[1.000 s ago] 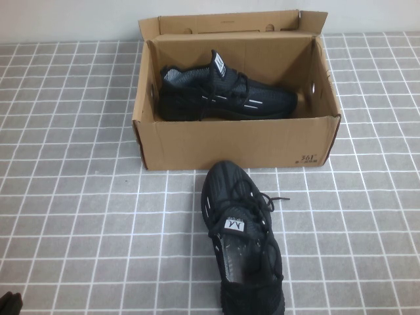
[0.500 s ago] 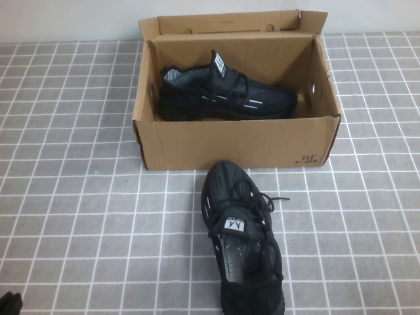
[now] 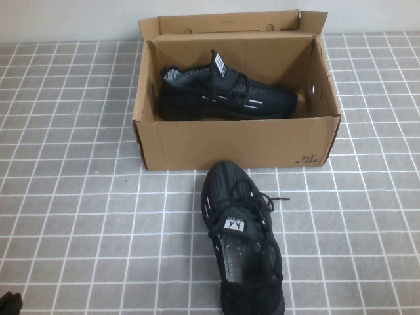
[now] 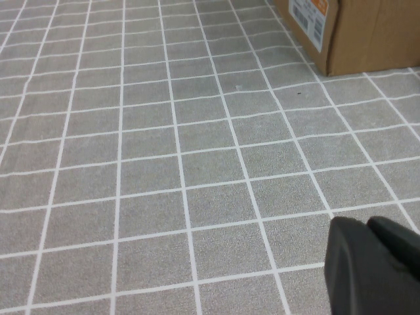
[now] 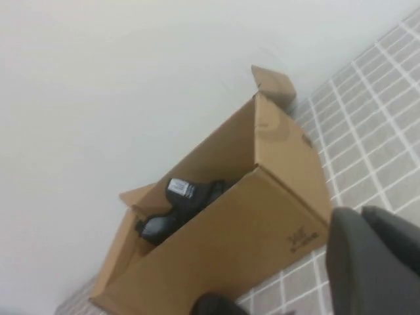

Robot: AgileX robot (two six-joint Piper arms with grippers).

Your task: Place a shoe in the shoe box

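Note:
The shoe [image 3: 243, 236], a black knit sneaker with a white "M" tongue label, lies on the table in front of the shoe box [image 3: 236, 141], toe toward the box. The brown cardboard box is open and its flap lid stands up at the back. The black pair-mate [image 3: 223, 95] lies inside it. My left gripper [image 3: 10, 303] shows only as a dark tip at the near left corner. In the left wrist view the left gripper [image 4: 366, 224] is shut and empty over bare tiles. My right gripper [image 5: 359, 213] is shut and empty, away from the box [image 5: 262, 216], and is out of the high view.
The table is covered with a grey cloth with a white grid [image 3: 79, 197]. A pale wall [image 3: 65, 20] rises behind the box. The box's near left corner shows in the left wrist view [image 4: 354, 33].

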